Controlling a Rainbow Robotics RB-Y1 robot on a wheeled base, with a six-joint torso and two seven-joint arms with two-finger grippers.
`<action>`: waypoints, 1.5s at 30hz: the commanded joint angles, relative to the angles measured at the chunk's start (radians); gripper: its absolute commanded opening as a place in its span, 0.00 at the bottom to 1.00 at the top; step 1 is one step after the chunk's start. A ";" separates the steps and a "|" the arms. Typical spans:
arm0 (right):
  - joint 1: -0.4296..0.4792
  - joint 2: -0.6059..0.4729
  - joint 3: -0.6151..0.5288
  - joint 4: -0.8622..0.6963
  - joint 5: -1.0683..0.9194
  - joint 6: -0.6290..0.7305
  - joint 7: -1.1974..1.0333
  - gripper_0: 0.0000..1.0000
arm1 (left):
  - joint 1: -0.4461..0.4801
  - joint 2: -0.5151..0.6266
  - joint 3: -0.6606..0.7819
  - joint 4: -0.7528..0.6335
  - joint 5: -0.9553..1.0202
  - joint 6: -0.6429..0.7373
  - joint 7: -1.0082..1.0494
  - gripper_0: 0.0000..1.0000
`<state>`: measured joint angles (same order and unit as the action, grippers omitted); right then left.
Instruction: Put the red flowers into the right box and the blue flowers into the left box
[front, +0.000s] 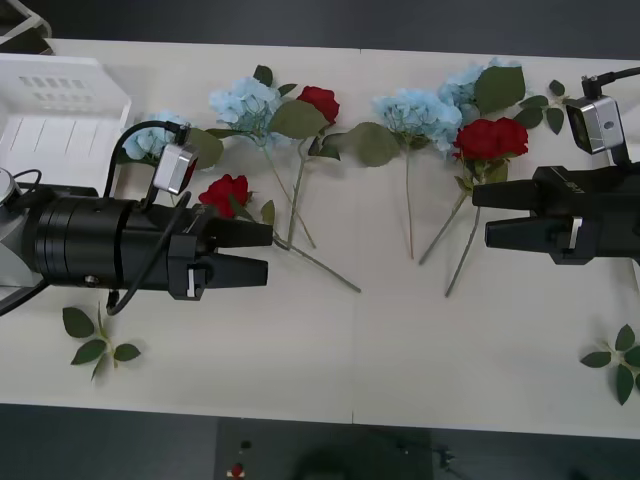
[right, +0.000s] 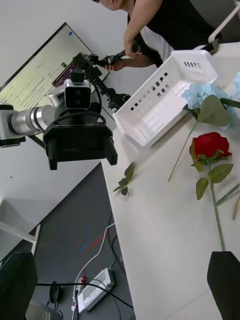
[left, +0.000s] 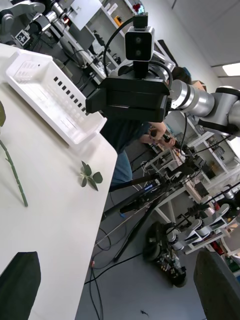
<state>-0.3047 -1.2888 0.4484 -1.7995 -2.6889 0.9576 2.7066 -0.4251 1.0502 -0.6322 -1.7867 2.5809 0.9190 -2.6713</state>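
Red flowers (front: 228, 190) and blue flowers (front: 247, 102) lie strewn across the middle of the tabletop (front: 330, 350), toward its far edge. One rose lies just beyond the left gripper (front: 258, 252), outside its wide-open jaws; another pair (front: 492, 137) lies just past the right gripper (front: 492, 214), also wide open. The left box (front: 55, 110) sits at the far left corner.

Four red flowers (front: 318, 100), four blue flowers (front: 245, 103), three loose leaf sprigs (front: 98, 338), and two slotted white boxes (front: 60, 112).
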 joint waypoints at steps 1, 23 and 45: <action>0.035 -0.029 0.018 -0.001 -0.009 -0.005 -0.001 1.00 | 0.002 0.002 0.020 -0.020 0.002 -0.005 -0.034 0.89; -0.057 -0.184 0.018 0.037 0.161 -0.191 -0.896 1.00 | -0.057 -0.053 0.290 0.211 -0.508 0.004 0.320 0.89; -0.317 -0.041 0.018 0.272 0.788 0.000 -1.927 1.00 | -0.161 -0.193 0.258 0.299 -1.665 0.007 1.289 0.89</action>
<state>-0.5724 -1.3309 0.4732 -1.5449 -1.9286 0.9351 0.9258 -0.5553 0.8516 -0.3616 -1.4684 1.0209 0.9219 -1.4837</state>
